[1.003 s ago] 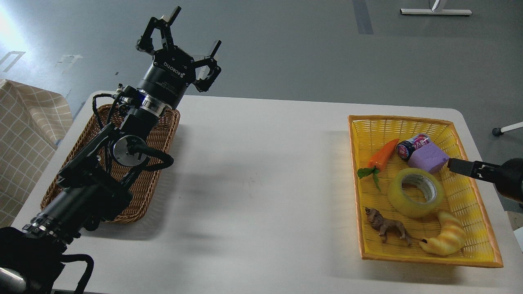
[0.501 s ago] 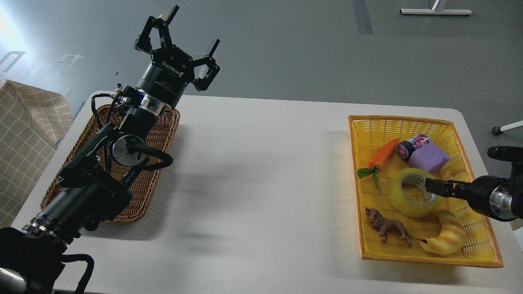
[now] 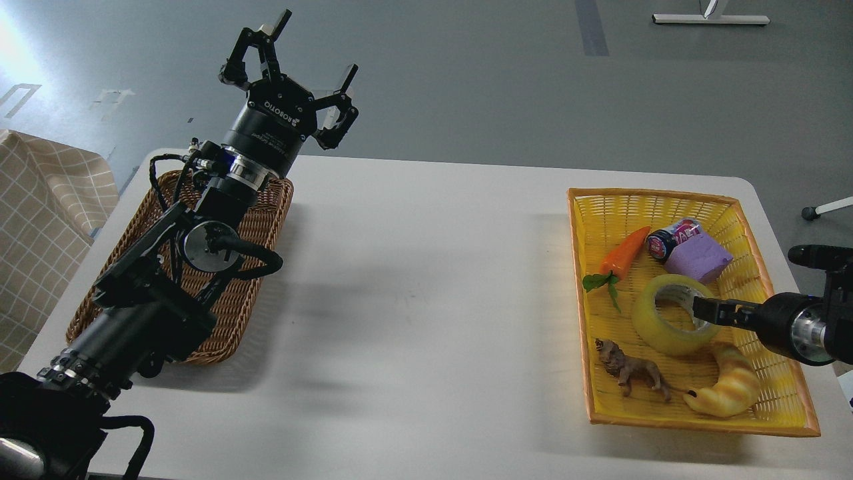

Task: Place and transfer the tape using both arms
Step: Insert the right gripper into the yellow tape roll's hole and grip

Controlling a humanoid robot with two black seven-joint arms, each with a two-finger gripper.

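Note:
The tape [image 3: 650, 323], a yellowish translucent roll with a grey-white core, lies flat in the yellow basket [image 3: 578, 280] at the right of the table. My right gripper [image 3: 708, 311] comes in from the right edge, and its dark tip lies over the roll's right rim and core hole. Its fingers cannot be told apart. My left gripper [image 3: 312, 61] is open and empty. It is raised high above the far end of the brown wicker basket [image 3: 266, 227] at the left, far from the tape.
The yellow basket also holds a toy carrot [image 3: 623, 252], a small can [image 3: 666, 240], a purple block [image 3: 698, 259], a toy lion [image 3: 633, 373] and a croissant toy [image 3: 730, 387], all close around the tape. A checked cloth [image 3: 40, 220] hangs at the left.
My right gripper has moved down and left from beside the purple block to the tape's right rim. My left arm has barely moved.

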